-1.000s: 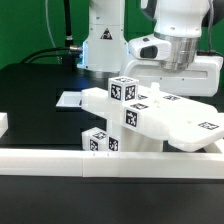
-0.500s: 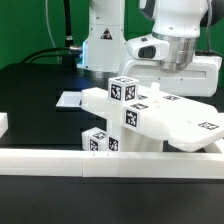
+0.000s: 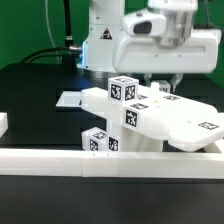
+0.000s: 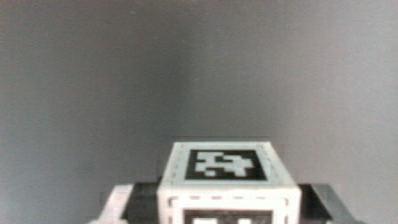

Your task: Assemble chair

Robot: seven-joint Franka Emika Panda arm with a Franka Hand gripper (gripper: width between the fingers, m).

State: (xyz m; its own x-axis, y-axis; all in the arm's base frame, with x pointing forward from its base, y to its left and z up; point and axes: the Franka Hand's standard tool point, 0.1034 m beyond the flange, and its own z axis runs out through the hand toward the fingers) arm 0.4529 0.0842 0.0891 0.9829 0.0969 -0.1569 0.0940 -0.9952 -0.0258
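The white chair parts [image 3: 150, 115] lie stacked at the middle right of the table. They are a flat slab [image 3: 195, 125], a tagged cube [image 3: 123, 90] and a tagged block [image 3: 98, 142] in front. My gripper [image 3: 163, 80] hangs just behind the stack, blurred. In the wrist view my gripper [image 4: 231, 200] has a dark finger tight against each side of a cube-ended leg [image 4: 231, 170] with a tag on its top. The jaws look shut on that leg. In the exterior view the leg is partly visible below the hand.
A long plain white border rail [image 3: 100, 160] runs along the table's front. The arm's base [image 3: 100, 45] stands at the back. A thin flat white sheet [image 3: 68, 99] lies to the exterior view's left of the stack. A small white block [image 3: 3, 122] sits at the left edge.
The hand has risen behind the stack and now looks blurred. The chair parts on the table have not visibly shifted.
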